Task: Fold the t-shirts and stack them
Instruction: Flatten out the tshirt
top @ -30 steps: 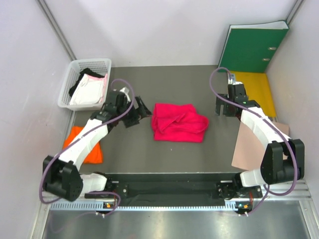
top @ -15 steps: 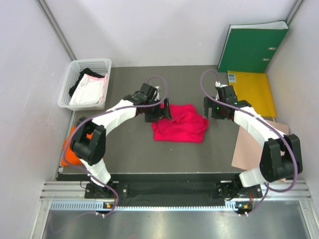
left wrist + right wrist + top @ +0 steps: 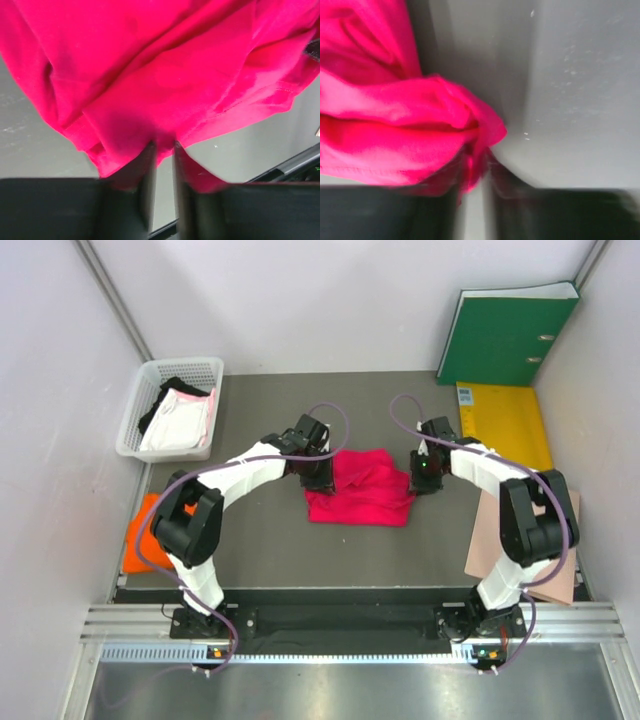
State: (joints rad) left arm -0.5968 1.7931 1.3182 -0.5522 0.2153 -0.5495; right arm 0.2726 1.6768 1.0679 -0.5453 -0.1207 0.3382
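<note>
Rising from the bottom edge of the overhead view, the two arms reach up over the dark table [image 3: 270, 540] toward the middle of the frame. At lower left, partly under the left arm's elbow, an orange t-shirt [image 3: 138, 540] lies folded flat by the table's left edge. At lower right a tan sheet [image 3: 483, 550] lies under the right arm.

At the centre of the frame the magenta-red t-shirt [image 3: 362, 490] lies in a rumpled heap on the table, with a gripper at each of its sides. The left gripper [image 3: 322, 476] is just over the left side, about halfway down. In the left wrist view its fingers [image 3: 147, 185] stand close together with the red cloth below their tips. The right gripper [image 3: 422, 478] is at the right side, about halfway down. Its wrist view is blurred, but the two dark fingers [image 3: 502, 182] are drawn near each other and a point of red cloth runs down between them, so it is pinching the shirt.

Farther up, at upper left, a white basket [image 3: 205, 368] holds a whitish-pink garment [image 3: 182, 425] with a black garment [image 3: 160, 405] beneath it. At upper right a yellow folder [image 3: 510, 425] lies flat, and above it a green binder [image 3: 510, 335] leans on the wall.
</note>
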